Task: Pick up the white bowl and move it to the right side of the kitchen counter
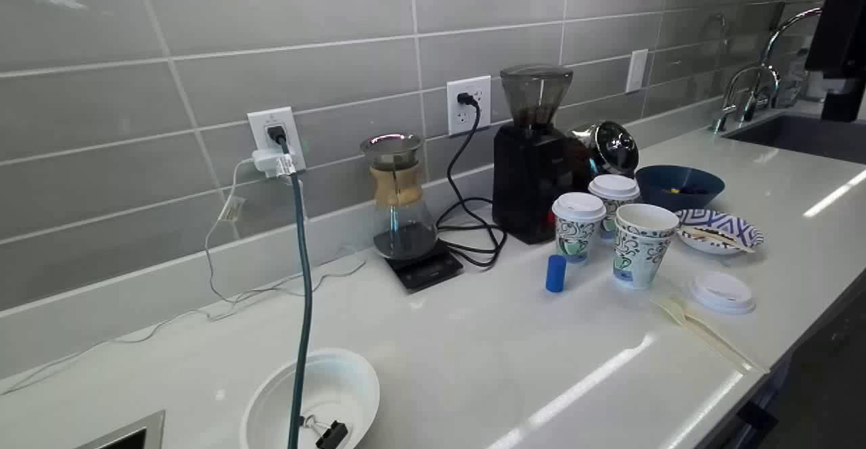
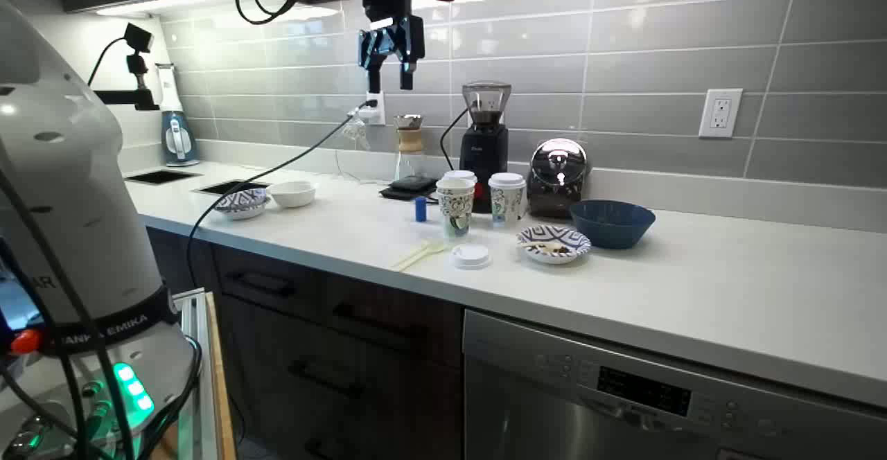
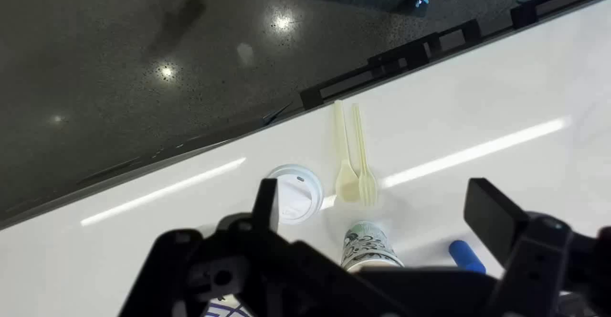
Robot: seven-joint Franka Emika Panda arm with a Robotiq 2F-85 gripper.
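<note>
The gripper (image 2: 391,84) hangs high over the kitchen counter (image 2: 727,273), its two fingers pointing down and spread well apart. In the wrist view a pale spoon (image 3: 346,176) and fork (image 3: 366,178) show through the gap between them, well below, lying side by side with their handles toward the front edge. A white lid (image 3: 301,195) lies near the spoon, partly covered by a finger. Next comes an open-topped paper cup (image 1: 643,253), upright, with a blue cylinder (image 1: 555,273) standing near it. Two lidded cups (image 1: 577,232) stand close behind, and past them sit a blue-patterned plate (image 2: 554,258) bearing pale sticks and dark bits and, just beside that, a dark blue bowl (image 2: 613,228). Against the wall a black coffee grinder (image 2: 485,156) stands next to a chrome appliance (image 2: 558,181); farther along, a glass carafe (image 1: 399,188) with a wooden collar sits on a black scale (image 1: 425,272).

The white bowl (image 1: 355,385) rests upright on the counter, well apart from the gripper, across the scale from the cups. A black binder clip (image 1: 331,437) lies inside it. In an exterior view a patterned bowl (image 2: 242,213) sits just beside it; whether the two touch cannot be told. From an outlet (image 1: 292,128) on the grey tiles (image 1: 291,13) a dark cable (image 1: 306,300) runs down and passes in front of the white bowl. Under the counter is a steel dishwasher (image 2: 540,418).
</note>
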